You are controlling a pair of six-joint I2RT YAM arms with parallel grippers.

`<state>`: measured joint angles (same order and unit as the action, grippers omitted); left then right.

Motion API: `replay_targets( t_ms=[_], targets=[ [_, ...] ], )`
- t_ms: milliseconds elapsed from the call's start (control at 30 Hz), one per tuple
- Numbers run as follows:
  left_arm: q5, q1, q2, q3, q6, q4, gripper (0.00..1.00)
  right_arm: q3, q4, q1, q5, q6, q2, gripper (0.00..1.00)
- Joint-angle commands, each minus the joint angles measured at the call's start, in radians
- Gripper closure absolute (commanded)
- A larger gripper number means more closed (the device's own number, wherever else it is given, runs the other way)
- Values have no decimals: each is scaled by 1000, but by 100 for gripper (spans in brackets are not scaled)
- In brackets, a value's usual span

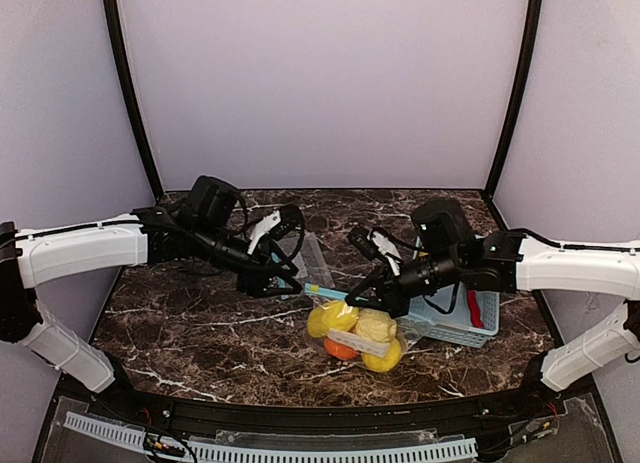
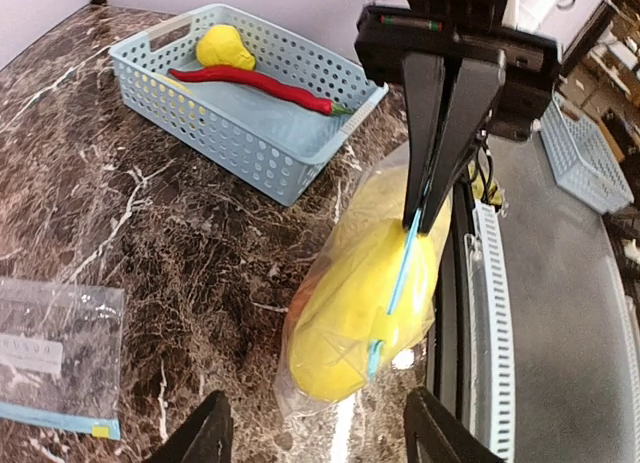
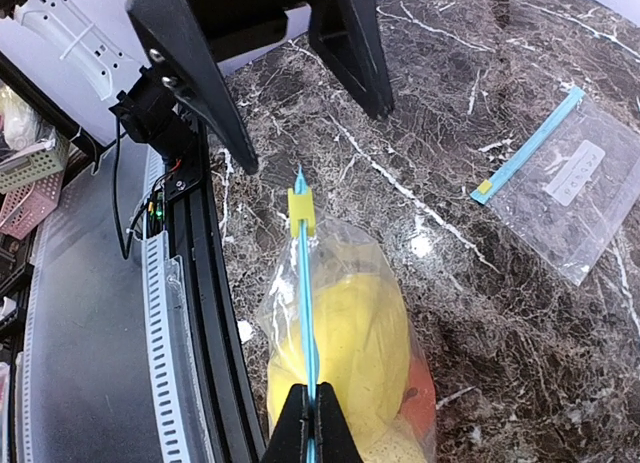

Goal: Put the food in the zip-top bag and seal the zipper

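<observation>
Top external: zip-top bag [image 1: 356, 335] sits near table edge [image 1: 220, 381].

The top external view looks down from high over the near edge of the marble table [image 1: 200, 323] toward the back wall [image 1: 320, 83], distant enough to hold the whole tabletop. The left wrist view sits low and close, facing the filled zip-top bag [image 2: 350, 303] with the blue basket [image 2: 250, 163] beyond it. The right wrist view faces the opposite way, close above that bag's zipper [image 3: 308, 313]. All three share the bag.
</observation>
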<state>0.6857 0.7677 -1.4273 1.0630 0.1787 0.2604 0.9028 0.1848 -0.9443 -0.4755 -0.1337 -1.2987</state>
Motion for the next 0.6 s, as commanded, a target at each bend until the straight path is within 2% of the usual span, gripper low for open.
replay_targets(
  t_ms=[0,67,133,267,367,567],
  targets=[
    [-95,-4,173,-60,-116,-88,33,56,-10,-26,10,-81,-37,100],
    [-187,-4,233,-77,-148,-96,22,79,-14,-47,21,-108,-55,100],
    [-283,-18,266,-72,-168,-55,16,102,-26,-70,17,-131,-79,100],
    [-353,-120,281,-67,-253,20,14,143,-57,-101,-12,-195,-136,100],
    [-386,-189,315,-120,-318,5,14,136,-128,-109,-65,-277,-173,100],
    [-496,-205,376,-267,-518,-90,14,124,-103,-100,8,-316,-271,100]
  ],
)
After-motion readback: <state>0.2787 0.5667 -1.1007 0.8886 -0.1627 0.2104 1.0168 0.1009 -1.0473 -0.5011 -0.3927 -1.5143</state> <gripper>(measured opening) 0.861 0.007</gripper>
